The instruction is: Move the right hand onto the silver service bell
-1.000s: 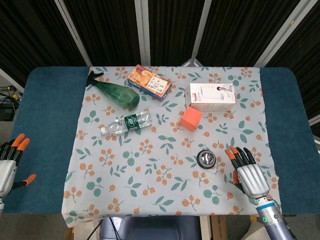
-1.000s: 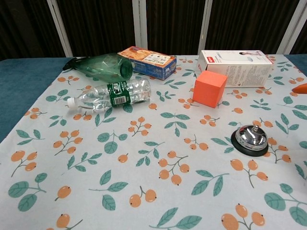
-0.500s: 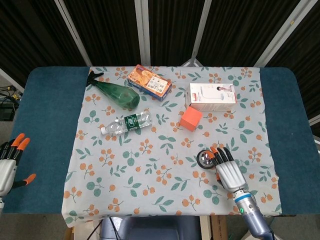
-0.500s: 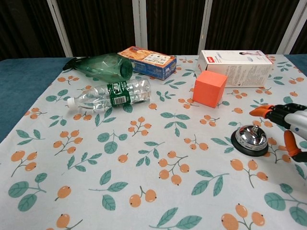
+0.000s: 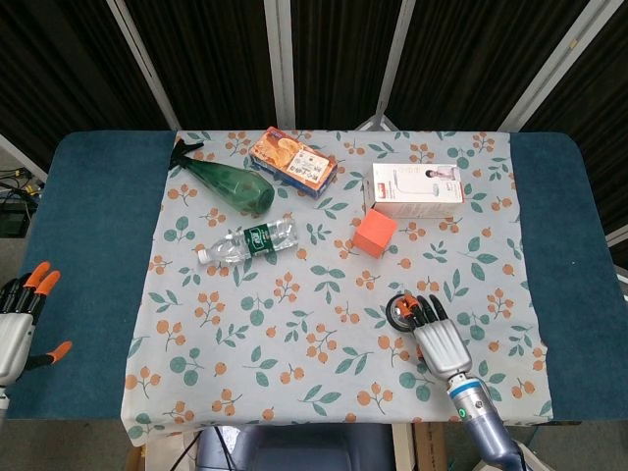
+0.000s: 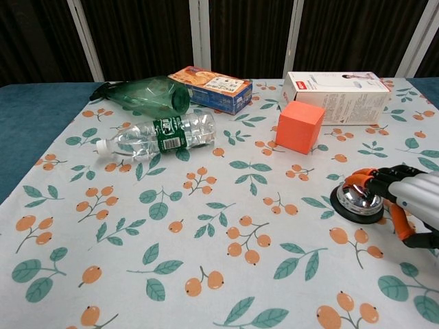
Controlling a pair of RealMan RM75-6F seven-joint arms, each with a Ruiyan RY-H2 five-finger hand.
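Chest view: green-labelled bottle (image 6: 156,135), writing unreadable.

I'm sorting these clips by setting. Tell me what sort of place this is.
Probably a robot lab or test bench, not a home. A table stands before dark curtain panels on metal frames, and unrelated props lie on its floral cloth: a service bell, an orange cube, a water bottle.

- I am looking at what seems a lab or test room, not a home.
- Black curtains (image 5: 442,59) are hanging behind on pale metal frame posts (image 5: 280,59).
- The surface (image 5: 88,245) is wearing blue felt under a printed cloth (image 5: 294,324).
- Cables (image 5: 12,182) are trailing at the left edge.
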